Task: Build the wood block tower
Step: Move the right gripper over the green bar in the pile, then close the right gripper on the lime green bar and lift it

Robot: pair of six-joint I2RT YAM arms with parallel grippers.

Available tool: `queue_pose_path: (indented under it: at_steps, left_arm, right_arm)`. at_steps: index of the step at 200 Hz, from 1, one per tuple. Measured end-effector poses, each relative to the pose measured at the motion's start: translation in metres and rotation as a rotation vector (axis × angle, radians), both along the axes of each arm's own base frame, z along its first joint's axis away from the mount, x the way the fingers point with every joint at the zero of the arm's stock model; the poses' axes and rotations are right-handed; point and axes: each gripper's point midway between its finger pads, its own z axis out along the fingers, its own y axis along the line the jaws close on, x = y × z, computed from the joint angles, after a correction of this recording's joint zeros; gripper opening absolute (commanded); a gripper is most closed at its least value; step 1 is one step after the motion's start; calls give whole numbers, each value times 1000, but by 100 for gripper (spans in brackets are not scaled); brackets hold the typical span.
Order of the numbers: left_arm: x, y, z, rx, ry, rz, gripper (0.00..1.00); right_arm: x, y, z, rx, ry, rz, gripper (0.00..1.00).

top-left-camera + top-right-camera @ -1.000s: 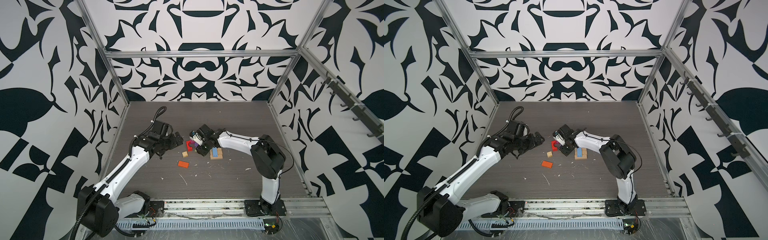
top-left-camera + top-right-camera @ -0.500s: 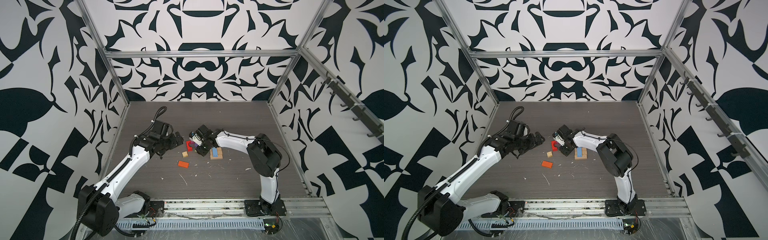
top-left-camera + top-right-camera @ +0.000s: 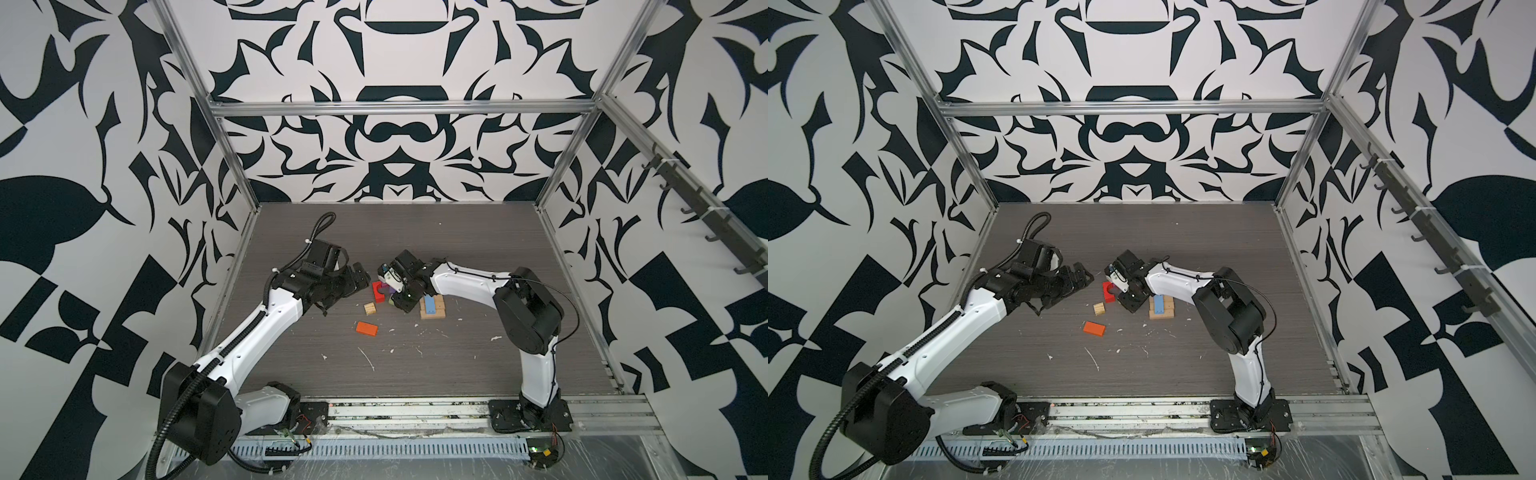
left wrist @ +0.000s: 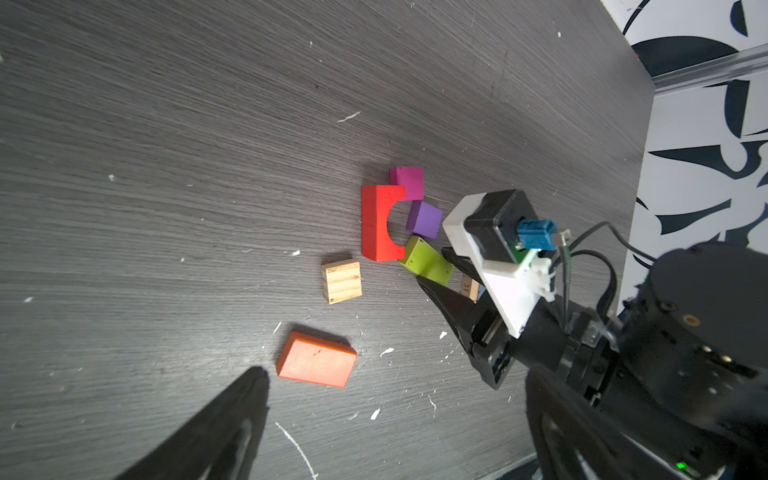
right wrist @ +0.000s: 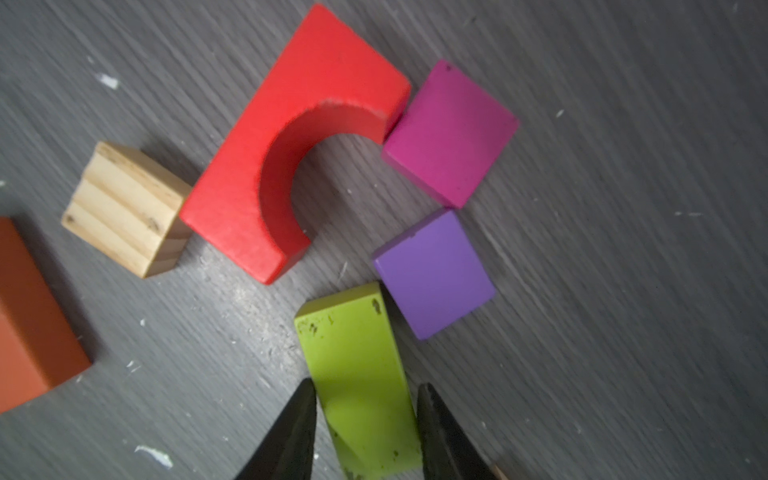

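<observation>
We record on the dark grey wood-grain tabletop (image 3: 415, 241) the following:

- right gripper (image 5: 365, 384): part open, still closing around the lime-green wooden block (image 5: 353, 345), a black finger (image 5: 291, 436) beside each long side; the block lies flat on the surface
- purple wooden cube (image 5: 436, 274): just beside the free end of the lime-green wooden block
- magenta wooden cube (image 5: 451, 133): touching one foot of the red wooden arch (image 5: 249, 174); the arch lies flat, its hollow facing the purple wooden cube
- plain tan wooden cube (image 4: 341, 281): just beside the flat back of the red wooden arch
- orange rectangular wooden block (image 4: 318, 360): flat and alone, toward the near edge of the tabletop
- the tower so far, in both top views: plain tan wooden planks (image 3: 433, 314) with a blue rectangular wooden block (image 3: 429, 303) laid on top; it stands just right of the right gripper
- left gripper (image 3: 360, 277): released, jaws spread wide, holding nothing; it hovers left of the red wooden arch, apart from every block
</observation>
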Motion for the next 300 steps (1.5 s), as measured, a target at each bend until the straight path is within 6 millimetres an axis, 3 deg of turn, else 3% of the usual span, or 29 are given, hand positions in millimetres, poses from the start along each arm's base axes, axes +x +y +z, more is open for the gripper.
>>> queue_pose_path:
  at_steps: [119,164,187,216,251,269,300]
  left_arm:
    - [-1,-2,1,-13,4,-2,99]
    - [1,-4,3,-26,-2,-3,99]
    - [1,-5,4,-33,-5,-5,99]
    - [1,-8,3,-46,-7,-13,98]
    - [1,-13,-1,-66,6,-27,97]
    - [3,-17,-2,-83,7,-38,97]
    - [6,-27,-4,-103,8,-63,96]
  right_arm:
    - [-2,-1,-8,-56,-27,-6,28]
    - [-3,-1,-4,-48,-15,-54,27]
    - [1,-3,15,-15,-21,-106,27]
    - [8,-4,58,83,-56,-182,27]
    - [17,-23,102,209,-75,-306,28]
    - [12,-39,108,252,-57,-363,29]
    - [-2,-63,102,281,-12,-438,29]
